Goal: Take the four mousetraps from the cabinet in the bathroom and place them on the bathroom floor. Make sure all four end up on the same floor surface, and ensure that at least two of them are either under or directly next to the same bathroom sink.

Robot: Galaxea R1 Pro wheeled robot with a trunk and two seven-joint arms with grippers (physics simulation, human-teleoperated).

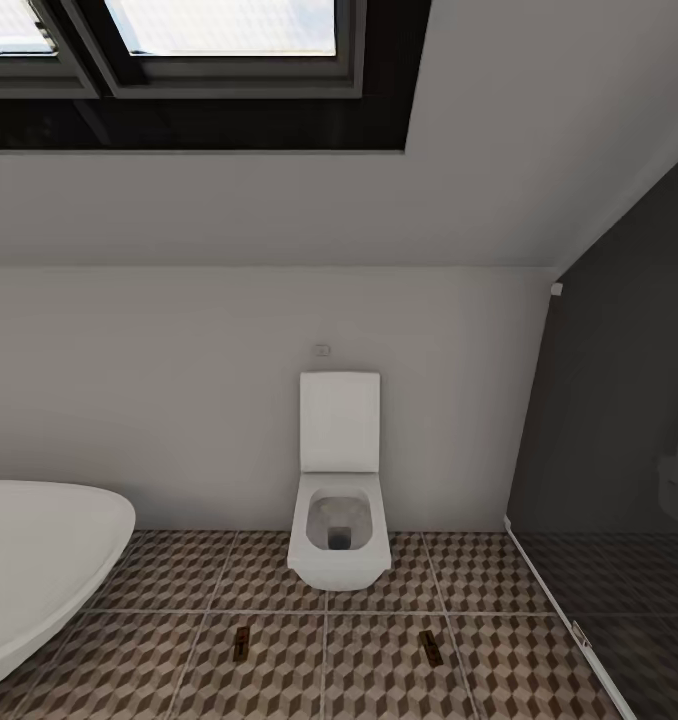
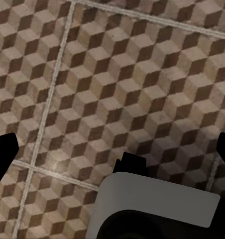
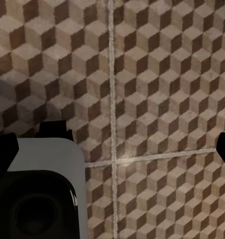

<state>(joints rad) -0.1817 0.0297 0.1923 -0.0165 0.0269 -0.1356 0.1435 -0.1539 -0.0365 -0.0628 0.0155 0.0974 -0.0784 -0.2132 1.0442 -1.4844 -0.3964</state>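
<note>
Brown mousetraps lie on the bathroom floor [image 1: 379,660], one [image 1: 242,642] near-left of the toilet [image 1: 339,520], one [image 1: 430,646] near-right. Both grippers [image 2: 112,149] [image 3: 112,149] are spread, holding nothing. Advised: turn toward the cabinet slowly, avoiding the bathtub [image 1: 39,560].

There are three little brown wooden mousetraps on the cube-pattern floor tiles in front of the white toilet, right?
Not quite: the head view shows two, not three. One small brown wooden mousetrap and a second mousetrap lie on the cube-patterned floor tiles in front of the white toilet.
</note>
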